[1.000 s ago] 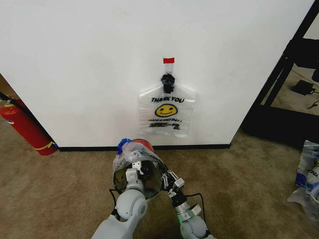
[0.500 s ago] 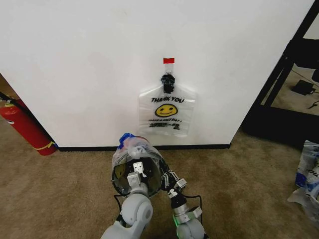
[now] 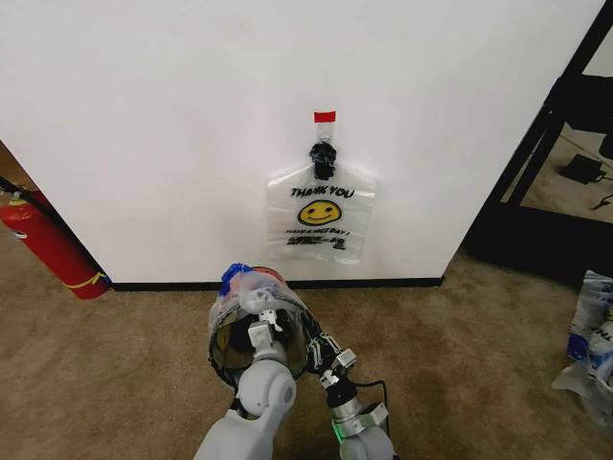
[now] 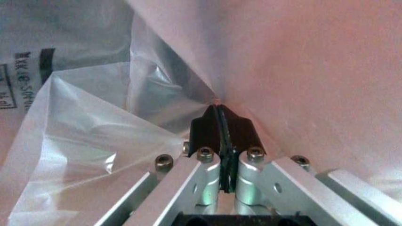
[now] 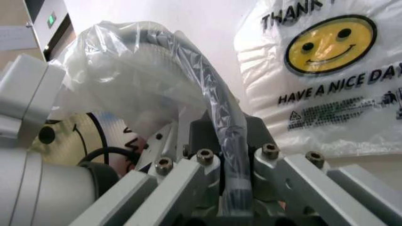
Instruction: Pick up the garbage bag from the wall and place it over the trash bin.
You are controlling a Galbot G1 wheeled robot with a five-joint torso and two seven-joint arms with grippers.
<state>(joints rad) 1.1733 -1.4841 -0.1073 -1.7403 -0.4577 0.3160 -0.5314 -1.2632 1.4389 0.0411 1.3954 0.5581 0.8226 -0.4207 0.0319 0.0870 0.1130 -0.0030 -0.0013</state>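
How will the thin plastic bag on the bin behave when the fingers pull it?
The garbage bag is likely floppy: it drapes in crumpled folds over the trash bin. Probably light and stretchy, since the right gripper bunches it into a twisted strand. Left gripper pinches film; it may slip.

We see a thin translucent smiley-face plastic bag [image 3: 321, 218] hanging flat on the wall, and a round black wire-mesh bin [image 3: 259, 331] below, film-draped.
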